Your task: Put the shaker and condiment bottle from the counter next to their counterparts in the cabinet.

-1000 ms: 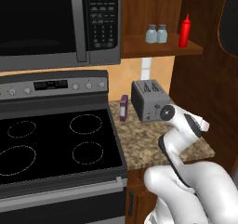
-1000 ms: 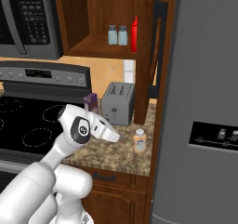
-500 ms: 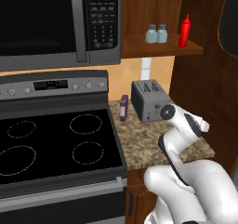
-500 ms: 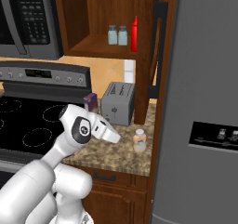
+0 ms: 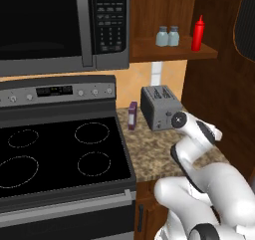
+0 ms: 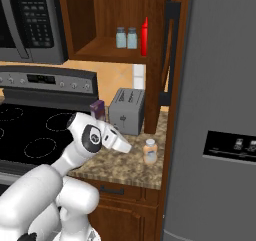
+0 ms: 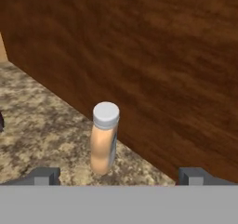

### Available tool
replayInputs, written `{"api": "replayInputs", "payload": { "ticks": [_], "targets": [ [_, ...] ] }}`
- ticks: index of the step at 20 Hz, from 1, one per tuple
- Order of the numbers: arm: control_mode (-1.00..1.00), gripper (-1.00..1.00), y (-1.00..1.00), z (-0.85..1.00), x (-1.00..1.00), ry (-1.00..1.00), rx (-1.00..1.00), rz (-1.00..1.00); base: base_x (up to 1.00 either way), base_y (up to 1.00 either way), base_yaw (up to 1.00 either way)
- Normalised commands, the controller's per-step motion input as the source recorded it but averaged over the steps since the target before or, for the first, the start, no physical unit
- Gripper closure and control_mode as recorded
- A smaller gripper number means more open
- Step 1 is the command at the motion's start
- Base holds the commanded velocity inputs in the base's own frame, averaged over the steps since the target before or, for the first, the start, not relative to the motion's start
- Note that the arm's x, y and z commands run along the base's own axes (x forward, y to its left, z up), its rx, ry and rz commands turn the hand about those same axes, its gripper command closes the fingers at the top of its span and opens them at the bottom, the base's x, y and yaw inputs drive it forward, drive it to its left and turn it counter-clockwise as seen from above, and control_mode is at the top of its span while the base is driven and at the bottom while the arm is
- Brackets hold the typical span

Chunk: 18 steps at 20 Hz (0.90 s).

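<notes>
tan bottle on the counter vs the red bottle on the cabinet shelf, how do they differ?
Colour: the condiment bottle is tan-beige, the red squeeze bottle is red all over.
Top: the condiment bottle has a flat pale cap, the red squeeze bottle a pointed nozzle.
Place: the condiment bottle stands on the counter near the wooden side panel, the red squeeze bottle on the cabinet shelf beside two shakers.
Shared: both stand upright and are slim.

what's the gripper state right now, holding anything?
Gripper: open, holding nothing. Jaws stand wide apart, with the condiment bottle upright on the counter ahead of them, not yet between them.
</notes>
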Motion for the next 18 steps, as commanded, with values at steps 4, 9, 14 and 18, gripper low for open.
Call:
{"api": "replayInputs", "payload": {
  "ticks": [4, 9, 14, 18],
  "targets": [
    [-1.00, -1.00, 0.00, -0.14, 0.08, 0.00, 0.00, 0.00, 0.00, 0.00, 0.00],
    [-1.00, -1.00, -0.01, -0.29, 0.00, 0.00, 0.01, 0.00, 0.00, 0.00, 0.00],
    [-1.00, -1.00, 0.00, -0.17, 0.18, 0.00, 0.02, 0.00, 0.00, 0.00, 0.00],
    [-1.00, -1.00, -0.01, -0.06, 0.27, 0.00, 0.03, 0.00, 0.00, 0.00, 0.00]
  ]
}}
